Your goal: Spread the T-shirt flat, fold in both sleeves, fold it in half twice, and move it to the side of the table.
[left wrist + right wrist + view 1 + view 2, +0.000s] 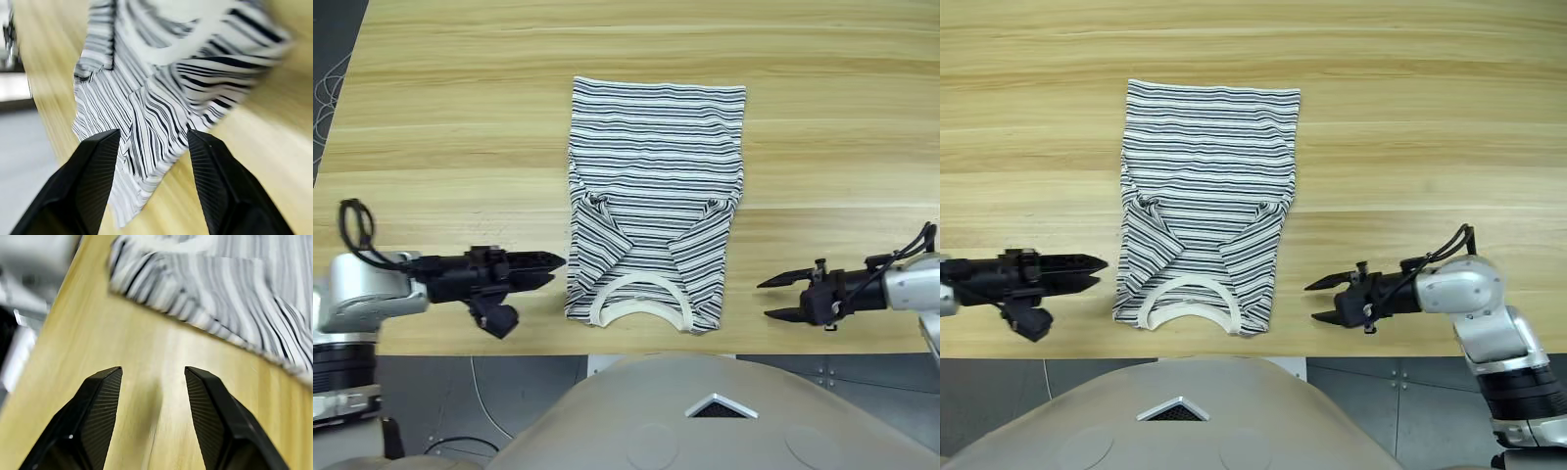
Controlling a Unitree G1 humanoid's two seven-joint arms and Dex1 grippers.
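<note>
A black-and-white striped T-shirt (656, 166) lies flat on the wooden table (440, 117), both sleeves folded in over its body. Its white collar (607, 299) points toward the near table edge. My left gripper (560, 264) hovers open just left of the shirt's collar-end edge, nothing between its fingers; in the left wrist view (152, 134) the striped cloth lies just beyond the fingertips. My right gripper (764, 300) stands open to the right of the shirt, a short gap of bare wood between it and the cloth (220, 289).
Bare wood stretches wide to the left and right of the shirt and beyond its far hem. The table's front edge (431, 351) runs just below both grippers. The table's left edge (342, 88) borders dark floor.
</note>
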